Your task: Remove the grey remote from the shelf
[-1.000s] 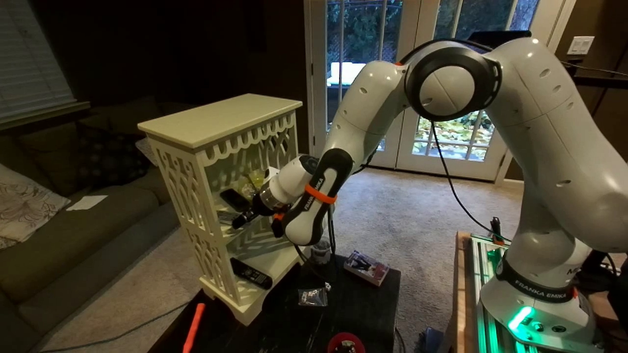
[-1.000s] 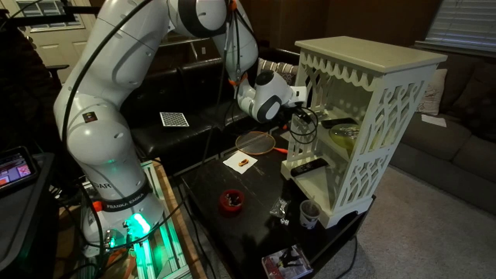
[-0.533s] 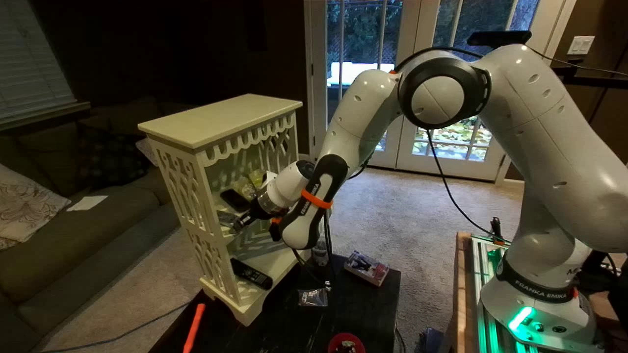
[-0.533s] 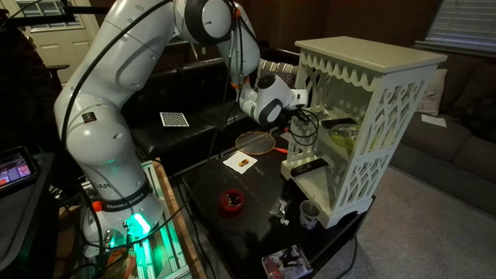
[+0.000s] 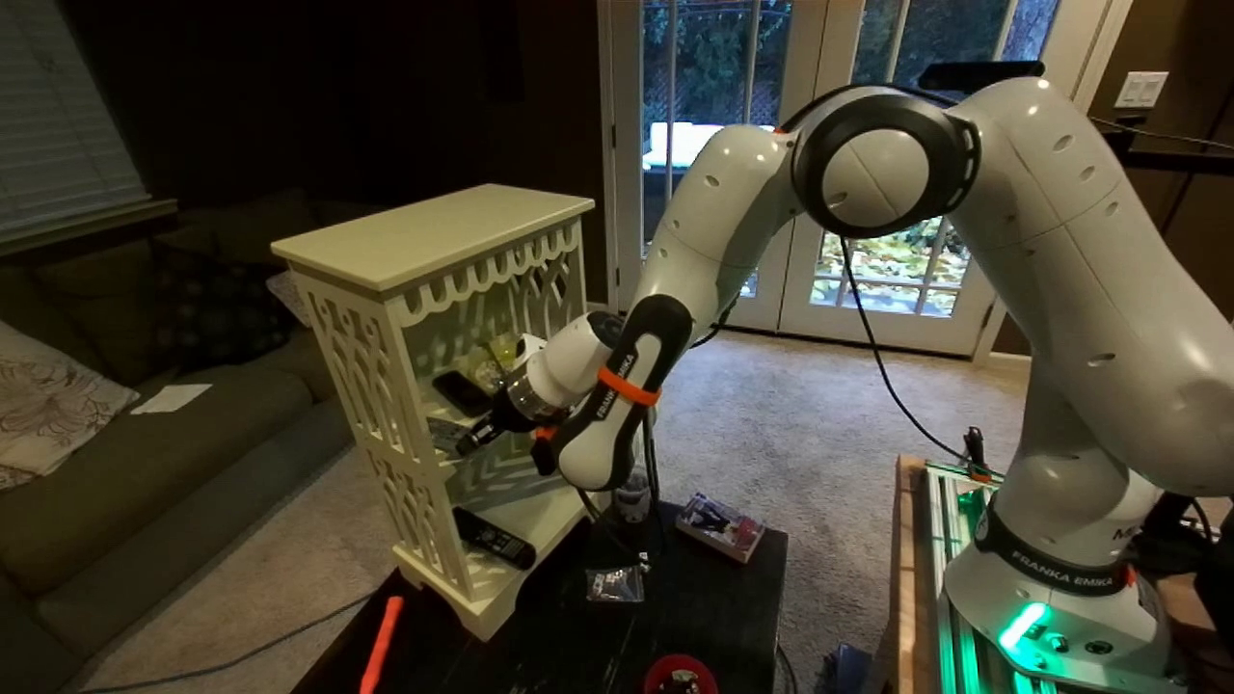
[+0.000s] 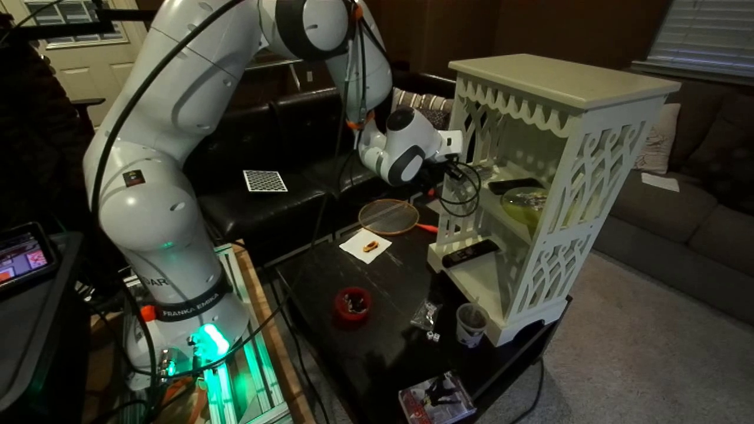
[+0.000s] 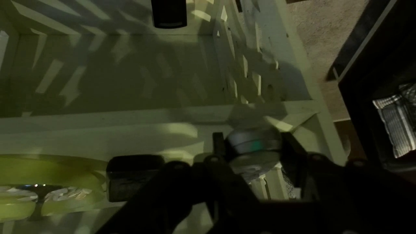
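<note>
The shelf (image 5: 434,231) is a cream-white unit with lattice sides, standing on a dark table in both exterior views. At its middle tier, by one side panel, my gripper (image 7: 255,144) is shut on the near end of the grey remote (image 7: 250,138), one dark finger on each side. That end looks rounded, with a small green patch. In an exterior view the grey remote (image 5: 446,432) reaches back into the tier from the gripper (image 5: 469,443). The gripper (image 6: 458,171) partly covers it from elsewhere. Whether the remote still rests on the board I cannot tell.
On the same tier lie a black oblong device (image 7: 133,177) and a yellow-green bowl (image 7: 65,169). A black remote (image 5: 494,537) lies on the lowest tier. The lattice side panel (image 7: 260,58) is close to the gripper. A plastic cup (image 6: 471,324) stands before the shelf.
The arm has moved slightly down and toward the shelf, then back and up a little. My jaws have come together on the grey remote. The other things have stayed put.
</note>
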You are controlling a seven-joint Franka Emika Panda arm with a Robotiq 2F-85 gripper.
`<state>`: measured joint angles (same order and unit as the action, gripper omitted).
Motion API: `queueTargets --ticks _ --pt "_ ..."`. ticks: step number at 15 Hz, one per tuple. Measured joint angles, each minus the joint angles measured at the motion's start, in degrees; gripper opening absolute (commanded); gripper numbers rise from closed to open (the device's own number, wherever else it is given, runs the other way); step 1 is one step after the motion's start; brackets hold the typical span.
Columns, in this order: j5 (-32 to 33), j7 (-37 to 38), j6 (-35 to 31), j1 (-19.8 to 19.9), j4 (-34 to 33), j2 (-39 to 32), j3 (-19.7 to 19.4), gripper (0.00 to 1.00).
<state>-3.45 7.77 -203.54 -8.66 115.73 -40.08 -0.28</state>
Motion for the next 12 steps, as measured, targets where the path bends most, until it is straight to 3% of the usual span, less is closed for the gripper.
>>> queueTargets --ticks 6,12 --pt "-4.20 -2.31 -4.06 -0.32 17.49 10.80 -2.69 0.20" --pt "-1.45 -3.99 1.19 1.50 35.88 23.63 0.95 0.20"
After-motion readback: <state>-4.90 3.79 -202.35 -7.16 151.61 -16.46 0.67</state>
